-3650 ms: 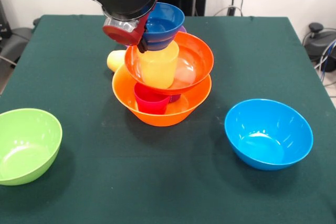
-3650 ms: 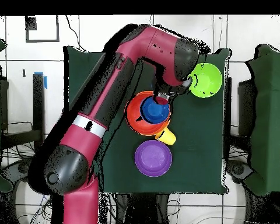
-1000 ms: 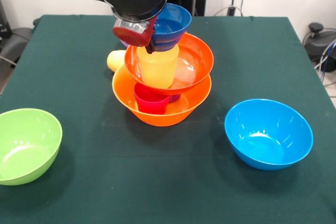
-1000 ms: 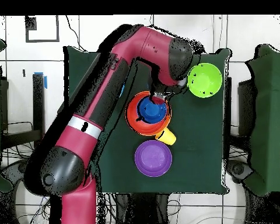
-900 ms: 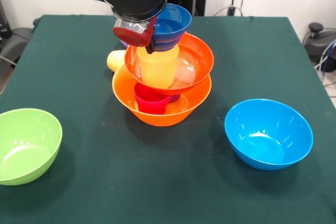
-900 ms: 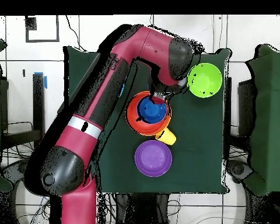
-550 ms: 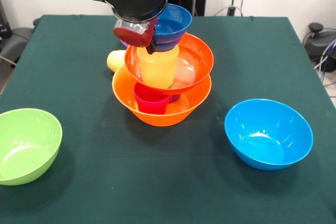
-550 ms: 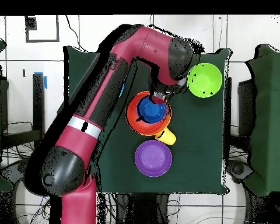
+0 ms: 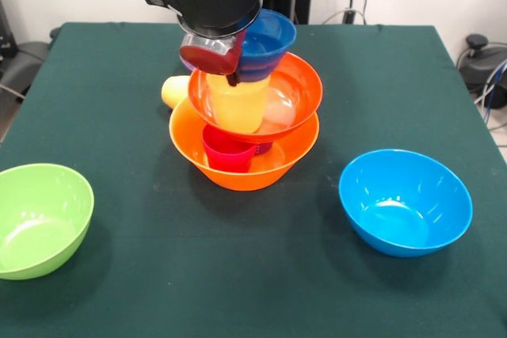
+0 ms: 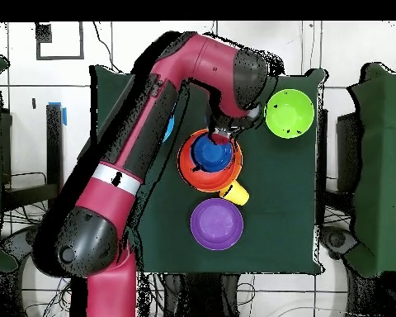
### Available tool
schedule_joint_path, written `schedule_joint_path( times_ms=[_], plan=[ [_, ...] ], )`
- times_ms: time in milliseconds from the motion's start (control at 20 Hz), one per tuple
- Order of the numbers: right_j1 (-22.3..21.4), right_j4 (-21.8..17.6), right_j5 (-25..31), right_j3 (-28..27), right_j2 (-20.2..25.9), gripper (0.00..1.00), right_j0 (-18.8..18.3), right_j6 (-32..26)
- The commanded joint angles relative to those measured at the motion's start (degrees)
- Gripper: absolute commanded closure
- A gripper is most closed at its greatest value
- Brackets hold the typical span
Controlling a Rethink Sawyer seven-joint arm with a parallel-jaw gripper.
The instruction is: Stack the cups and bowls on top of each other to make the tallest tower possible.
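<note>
Gripping the glossy round dark blue bowl (image 9: 265,41), the end effector (image 9: 230,69) clamps its rim.

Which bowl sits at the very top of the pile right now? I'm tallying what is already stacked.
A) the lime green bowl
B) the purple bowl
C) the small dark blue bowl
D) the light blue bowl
C: the small dark blue bowl sits highest on the pile, above the red-orange bowl, while the lime green bowl, light blue bowl and purple bowl stand apart on the table.
</note>
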Motion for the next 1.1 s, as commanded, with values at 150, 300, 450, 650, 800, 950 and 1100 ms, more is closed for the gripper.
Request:
schedule_joint_path(
  times_ms=[150,300,450,650,800,950,1100],
  plan=[
    [-0.88,2.52,9.66,-5.25,2.71,0.00,0.46,4.21],
    [-1.11,2.85,10.76,-5.10,2.87,0.00,0.58,3.12],
    [-1.10,2.95,10.92,-5.01,2.99,0.00,0.64,3.20],
    [-1.24,3.18,11.75,-5.04,3.28,0.00,0.69,2.60],
    [-1.71,4.05,12.00,-5.03,4.04,0.00,0.99,2.60],
    [-1.74,4.42,12.57,-4.72,4.20,0.00,1.03,2.42],
    [-2.03,4.41,12.18,-5.12,3.74,0.00,0.94,3.03]
  ],
)
